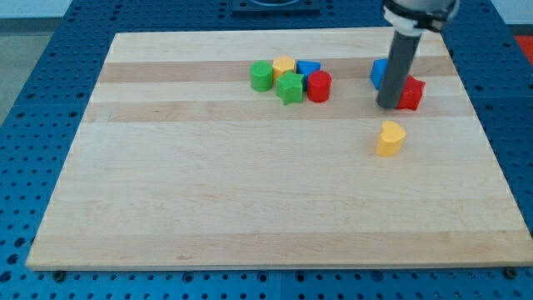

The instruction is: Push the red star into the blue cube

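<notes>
The red star (pixel 410 92) lies near the view's top right on the wooden board (pixel 250 192). The blue cube (pixel 379 73) sits just to its upper left, partly hidden behind the rod. My tip (pixel 388 105) rests on the board directly left of the red star, touching or almost touching it, and just below the blue cube.
A yellow heart block (pixel 390 137) lies just below my tip. A cluster at the top middle holds a green cylinder (pixel 261 76), a yellow block (pixel 284 66), a green star (pixel 290 87), a blue block (pixel 308 68) and a red cylinder (pixel 319 86).
</notes>
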`<action>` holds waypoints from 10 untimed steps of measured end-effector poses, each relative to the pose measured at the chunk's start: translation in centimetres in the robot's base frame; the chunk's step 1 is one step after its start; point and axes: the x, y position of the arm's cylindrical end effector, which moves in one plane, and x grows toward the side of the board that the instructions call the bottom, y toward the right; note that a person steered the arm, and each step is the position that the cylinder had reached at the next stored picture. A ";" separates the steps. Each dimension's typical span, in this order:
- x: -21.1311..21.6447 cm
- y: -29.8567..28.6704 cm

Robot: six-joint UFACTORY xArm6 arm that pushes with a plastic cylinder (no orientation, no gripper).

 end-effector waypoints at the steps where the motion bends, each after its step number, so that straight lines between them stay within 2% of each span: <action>1: 3.5 2.3; 2: 3.1 5.4; 6: -4.2 3.4; 8: -2.6 1.6; 10: -2.5 -3.0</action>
